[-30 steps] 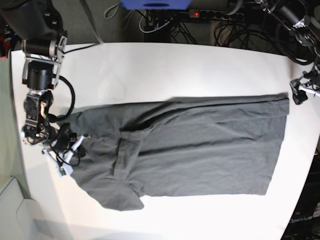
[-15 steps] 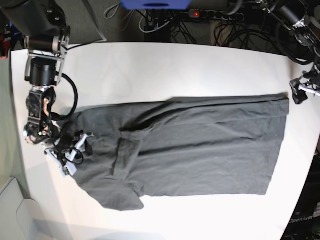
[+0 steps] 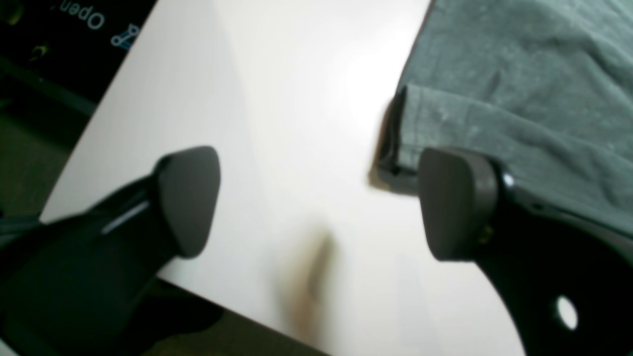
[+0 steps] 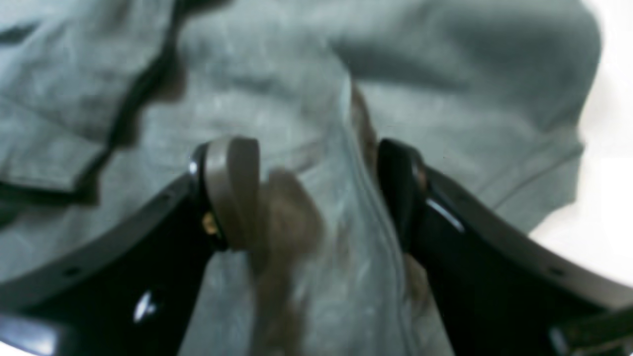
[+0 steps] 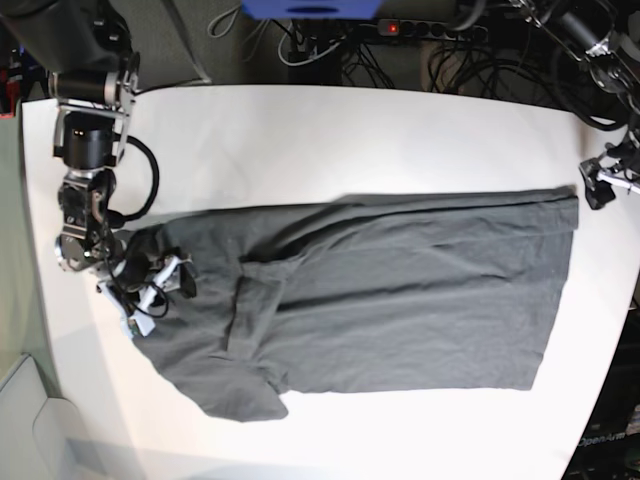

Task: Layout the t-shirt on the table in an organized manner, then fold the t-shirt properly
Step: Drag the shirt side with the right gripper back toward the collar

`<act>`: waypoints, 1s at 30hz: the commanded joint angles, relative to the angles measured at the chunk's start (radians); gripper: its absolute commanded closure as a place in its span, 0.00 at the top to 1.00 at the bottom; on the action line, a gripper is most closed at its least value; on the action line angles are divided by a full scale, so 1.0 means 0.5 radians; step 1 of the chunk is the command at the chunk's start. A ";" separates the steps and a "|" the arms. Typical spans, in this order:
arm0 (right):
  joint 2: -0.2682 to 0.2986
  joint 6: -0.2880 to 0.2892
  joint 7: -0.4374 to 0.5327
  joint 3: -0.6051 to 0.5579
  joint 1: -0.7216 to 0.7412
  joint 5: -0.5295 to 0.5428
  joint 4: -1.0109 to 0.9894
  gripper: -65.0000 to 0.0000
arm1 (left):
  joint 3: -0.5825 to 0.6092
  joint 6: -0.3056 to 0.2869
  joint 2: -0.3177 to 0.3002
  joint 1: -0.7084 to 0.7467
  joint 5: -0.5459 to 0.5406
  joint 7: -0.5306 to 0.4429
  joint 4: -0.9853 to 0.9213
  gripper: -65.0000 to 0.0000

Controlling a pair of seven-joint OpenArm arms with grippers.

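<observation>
Charcoal-grey cloth of the t-shirt (image 5: 380, 295) lies spread across the table (image 5: 330, 140), one side doubled over and creased; layout is judged incomplete, folding not begun. Right gripper (image 4: 316, 193) fingers stand parted astride a raised cloth ridge. Left gripper (image 3: 319, 198) fingers stand wide apart, empty, beside the hem corner.
</observation>
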 commanded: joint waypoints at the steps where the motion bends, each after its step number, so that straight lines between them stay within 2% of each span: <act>1: 0.024 0.007 0.070 0.005 0.072 0.033 0.033 0.58 | -0.005 -0.007 -0.040 -0.022 -0.025 -0.039 0.044 0.95; 4: 0.024 0.007 0.073 0.005 0.069 0.033 0.021 0.55 | -0.005 -0.007 -0.040 -0.022 -0.025 -0.039 0.044 0.95; 6: 0.024 0.007 0.073 0.005 0.069 0.033 0.021 0.47 | -0.005 -0.007 -0.040 -0.022 -0.025 -0.039 0.044 0.95; 11: 0.024 0.007 0.070 0.005 0.075 0.033 0.021 0.00 | -0.005 -0.007 -0.040 -0.022 -0.025 -0.039 0.044 0.95; 18: 0.027 0.007 0.061 0.021 0.063 0.033 0.030 0.00 | -0.005 -0.007 -0.040 -0.019 -0.025 -0.039 0.044 0.95; 25: 0.043 0.007 0.049 0.171 0.038 0.049 0.036 0.00 | -0.005 -0.010 -0.037 -0.019 -0.025 -0.030 0.044 0.95; 30: 0.052 0.007 -0.013 0.189 -0.174 0.052 0.398 0.00 | -0.005 -0.010 -0.037 -0.019 -0.025 -0.036 0.044 0.95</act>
